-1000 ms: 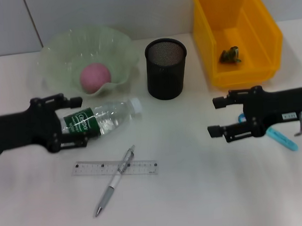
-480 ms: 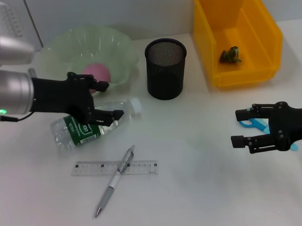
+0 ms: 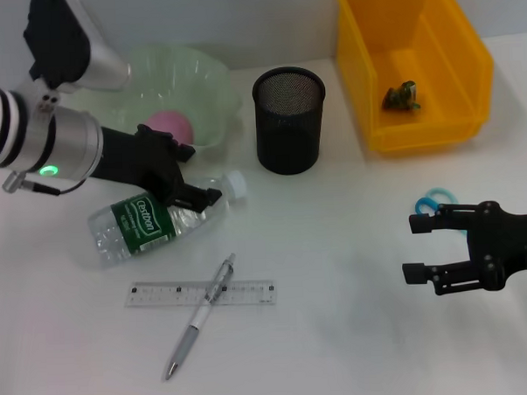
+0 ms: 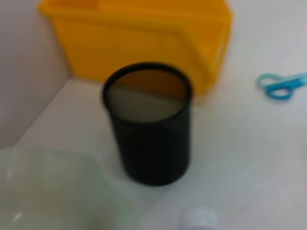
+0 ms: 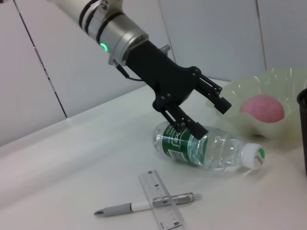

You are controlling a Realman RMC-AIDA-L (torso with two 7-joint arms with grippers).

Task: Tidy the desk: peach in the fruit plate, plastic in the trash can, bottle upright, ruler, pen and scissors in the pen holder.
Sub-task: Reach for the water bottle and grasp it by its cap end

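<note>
While the bottle [image 3: 155, 221] lay on its side on the desk [image 3: 339, 334], cap toward the pen holder [image 3: 290, 119], the left gripper [image 3: 193, 176] hovered just above its neck end with jaws spread wide, holding nothing. Behind it the peach [image 3: 168, 125] sat in the fruit plate [image 3: 210, 86]. Nearer the robot, the pen [image 3: 199, 317] lay crossed over the ruler [image 3: 199, 293]. On the far side, the right gripper [image 3: 416, 248] hung open and empty, just beside the scissors [image 3: 431, 198], perhaps partly covering them. A small greenish scrap [image 3: 401, 96] rested in the yellow trash can [image 3: 453, 124].
</note>
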